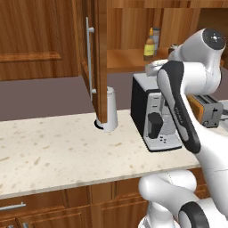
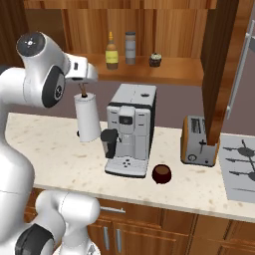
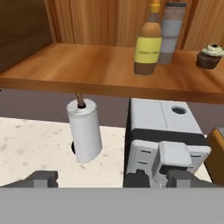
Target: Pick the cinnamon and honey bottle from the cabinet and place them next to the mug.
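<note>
the honey bottle (image 3: 148, 47) stands on the shelf of the open cabinet (image 3: 87, 65), its amber body just in front of and overlapping the grey cinnamon (image 3: 171, 33), though the right base view shows a gap between them. a small cupcake (image 3: 209, 56) sits further along the same shelf. below, on the counter, the mug (image 2: 161, 174) rests just to the right of the coffee machine's front corner, near a toaster (image 2: 198, 141) and well apart from a white paper towel roll (image 2: 87, 118). the gripper (image 3: 113, 179) hangs in front of the shelf and below it, fingers spread wide and empty.

the likely risk, judging from the pairing: a grasp on either container could nudge its neighbour over, since the two leave little room for a finger between them. a low approach could also strike the shelf edge or the coffee machine's top.

the hand view shows the bottle's label and the narrow spacing; the right base view alone gives the mug's spot, while the left base view shows the open cabinet door (image 1: 101, 58) with its silver handle (image 1: 89, 55).
</note>
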Controlling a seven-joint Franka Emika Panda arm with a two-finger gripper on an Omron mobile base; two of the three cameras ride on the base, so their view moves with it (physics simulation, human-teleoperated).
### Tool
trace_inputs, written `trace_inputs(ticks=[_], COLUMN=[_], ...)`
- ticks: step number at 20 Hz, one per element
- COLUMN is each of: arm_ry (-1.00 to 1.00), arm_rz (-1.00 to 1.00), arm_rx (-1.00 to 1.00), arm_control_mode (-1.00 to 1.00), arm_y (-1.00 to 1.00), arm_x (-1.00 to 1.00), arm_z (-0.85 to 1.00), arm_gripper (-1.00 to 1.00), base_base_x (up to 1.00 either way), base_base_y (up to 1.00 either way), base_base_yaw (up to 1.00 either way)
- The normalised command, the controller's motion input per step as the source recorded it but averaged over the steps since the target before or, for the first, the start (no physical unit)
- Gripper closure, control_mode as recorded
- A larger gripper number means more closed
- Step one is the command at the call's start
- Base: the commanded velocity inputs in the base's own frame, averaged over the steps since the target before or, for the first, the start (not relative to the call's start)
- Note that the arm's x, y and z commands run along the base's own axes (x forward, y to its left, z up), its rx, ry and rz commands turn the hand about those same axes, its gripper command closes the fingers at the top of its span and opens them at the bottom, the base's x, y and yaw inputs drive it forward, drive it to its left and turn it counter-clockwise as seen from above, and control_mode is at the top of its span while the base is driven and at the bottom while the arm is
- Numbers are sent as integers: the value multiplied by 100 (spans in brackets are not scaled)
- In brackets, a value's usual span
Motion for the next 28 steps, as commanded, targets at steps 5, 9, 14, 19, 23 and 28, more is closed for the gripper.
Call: trace_inputs(ticks=[5,9,14,19,23,28], arm_ry=[-15,0,0,0,0,0], arm_rz=[-9,-6,0,-1,-2,0], arm_rx=[0,1,8,14,2,0], arm_control_mode=[-100,-100,-100,-100,-100,-100], arm_y=[-15,-17,-35,-32,-3,0], arm_x=[77,38,6,14,42,43], arm_z=[57,13,7,3,0,0], arm_gripper=[-100,-100,-100,-100,-100,-100], base_base_x=[0,0,0,0,0,0], base_base_y=[0,0,0,0,0,0], base_base_yaw=[0,0,0,0,0,0])
